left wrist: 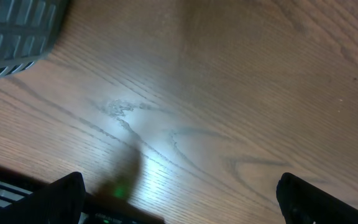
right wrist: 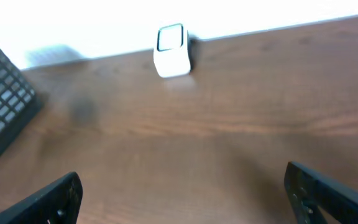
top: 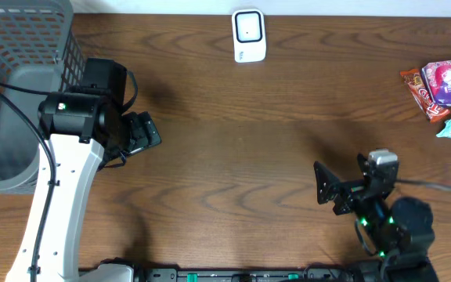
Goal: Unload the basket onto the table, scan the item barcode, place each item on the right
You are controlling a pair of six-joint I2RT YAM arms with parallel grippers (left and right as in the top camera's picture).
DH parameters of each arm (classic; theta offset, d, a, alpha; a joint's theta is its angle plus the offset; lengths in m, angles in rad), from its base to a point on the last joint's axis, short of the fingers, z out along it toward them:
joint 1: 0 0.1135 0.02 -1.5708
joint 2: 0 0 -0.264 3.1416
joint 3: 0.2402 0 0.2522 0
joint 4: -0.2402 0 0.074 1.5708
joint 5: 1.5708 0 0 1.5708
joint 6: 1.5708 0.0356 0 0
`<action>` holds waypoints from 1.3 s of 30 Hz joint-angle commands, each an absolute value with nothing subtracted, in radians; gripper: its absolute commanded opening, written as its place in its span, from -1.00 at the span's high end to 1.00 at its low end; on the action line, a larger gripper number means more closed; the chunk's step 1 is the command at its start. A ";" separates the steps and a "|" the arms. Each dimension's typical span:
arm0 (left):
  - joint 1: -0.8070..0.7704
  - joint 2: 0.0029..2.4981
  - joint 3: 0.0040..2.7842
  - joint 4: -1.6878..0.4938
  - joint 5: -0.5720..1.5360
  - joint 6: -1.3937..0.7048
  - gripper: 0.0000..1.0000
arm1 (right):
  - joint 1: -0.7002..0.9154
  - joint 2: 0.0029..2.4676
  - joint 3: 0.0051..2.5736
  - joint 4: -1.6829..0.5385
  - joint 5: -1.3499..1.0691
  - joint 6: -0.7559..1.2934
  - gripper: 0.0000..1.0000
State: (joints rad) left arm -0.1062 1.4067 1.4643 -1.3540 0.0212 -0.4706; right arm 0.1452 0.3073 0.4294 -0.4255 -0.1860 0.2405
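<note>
White scanner [top: 249, 35] — lengthwise front-to-back, window up

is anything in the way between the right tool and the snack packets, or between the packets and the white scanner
Nothing visible. Bare table lies between the open right tool and the snack packets at the right edge, and between them and the white scanner at the far edge.

basket [top: 22, 31]: table [top: 233, 157] left edge | scanner [top: 249, 35]: back centre | snack packets [top: 447, 84]: right edge, well apart from scanner
</note>
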 commanded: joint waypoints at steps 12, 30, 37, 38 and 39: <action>-0.103 1.411 1.468 -1.356 0.015 -0.468 -0.96 | 0.059 0.044 0.178 -0.281 -0.217 0.226 -0.98; -0.103 1.411 1.468 -1.356 0.015 -0.468 -0.96 | 0.014 0.005 0.005 -0.018 -0.191 0.227 -0.98; -0.103 1.411 1.468 -1.356 0.015 -0.467 -0.96 | 0.002 0.005 0.006 -0.025 -0.155 0.176 -0.99; -0.103 1.411 1.468 -1.356 0.015 -0.467 -0.96 | -0.001 0.005 0.006 -0.034 -0.155 0.167 -0.99; -0.103 1.411 1.468 -1.356 0.015 -0.468 -0.96 | -0.003 0.005 0.006 -0.047 -0.155 0.167 -0.98</action>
